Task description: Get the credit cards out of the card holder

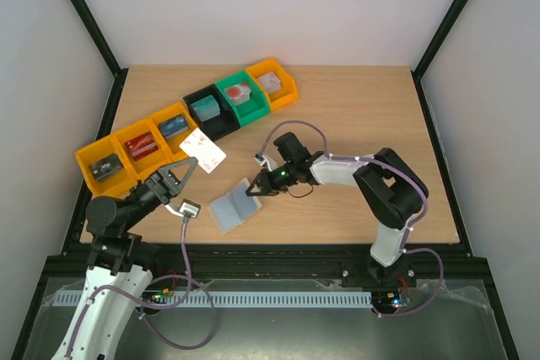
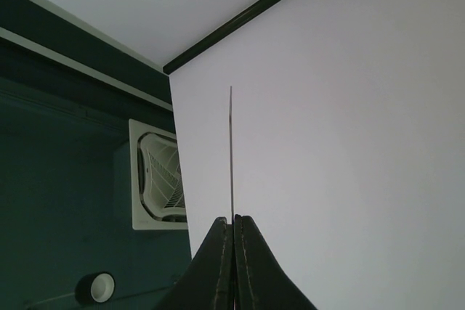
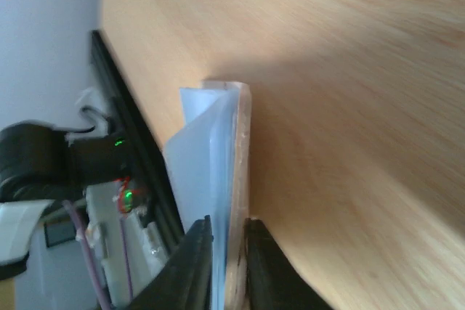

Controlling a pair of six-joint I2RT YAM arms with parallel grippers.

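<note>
The card holder (image 1: 230, 208) lies open on the table near the front edge, its light blue inside up. My right gripper (image 1: 253, 189) is opening at its right edge; in the right wrist view the fingers (image 3: 195, 252) stand slightly apart around the blue flap and beige cover (image 3: 234, 179). My left gripper (image 1: 184, 171) is shut on a whitish credit card with pink-red markings (image 1: 203, 150), held up above the table to the left of the holder. In the left wrist view the card (image 2: 231, 157) shows edge-on between the shut fingers (image 2: 218, 266).
A row of coloured bins runs diagonally at the back left: yellow (image 1: 103, 167), yellow (image 1: 139, 146), yellow (image 1: 173, 126), black (image 1: 207, 110), green (image 1: 241, 97), yellow (image 1: 274, 83), each with something inside. The table's front edge (image 1: 278, 244) is just below the holder.
</note>
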